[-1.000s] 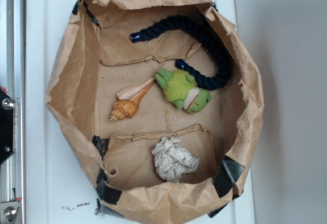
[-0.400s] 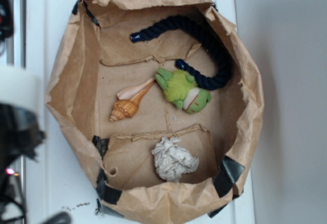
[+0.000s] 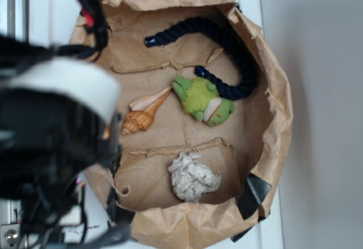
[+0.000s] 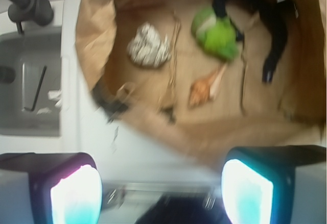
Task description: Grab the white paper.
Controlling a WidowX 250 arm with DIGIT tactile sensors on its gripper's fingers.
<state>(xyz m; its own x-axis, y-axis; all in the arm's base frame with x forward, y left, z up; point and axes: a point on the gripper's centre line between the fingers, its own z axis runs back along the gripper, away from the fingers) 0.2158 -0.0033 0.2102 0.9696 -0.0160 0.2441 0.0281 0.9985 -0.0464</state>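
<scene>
The white paper [image 3: 193,177] is a wrinkly off-white ball on the lower flap inside the brown paper bag [image 3: 272,147]. It also shows in the wrist view [image 4: 148,51], upper left inside the bag. My gripper [image 4: 161,191] is open and empty, its two glowing pads wide apart, hanging over the white surface outside the bag's edge. In the exterior view the arm is a large blurred black mass with a white band [image 3: 62,84] at the left, over the bag's left wall; its fingers do not show there.
Inside the bag lie a green plush toy [image 3: 203,101], an orange shell [image 3: 143,114] and a dark blue rope [image 3: 227,50]. The bag walls stand up around them. A metal rail [image 3: 12,11] runs along the left edge.
The arm has swept in from the left edge and now covers the bag's left wall. The things in the bag have not moved.
</scene>
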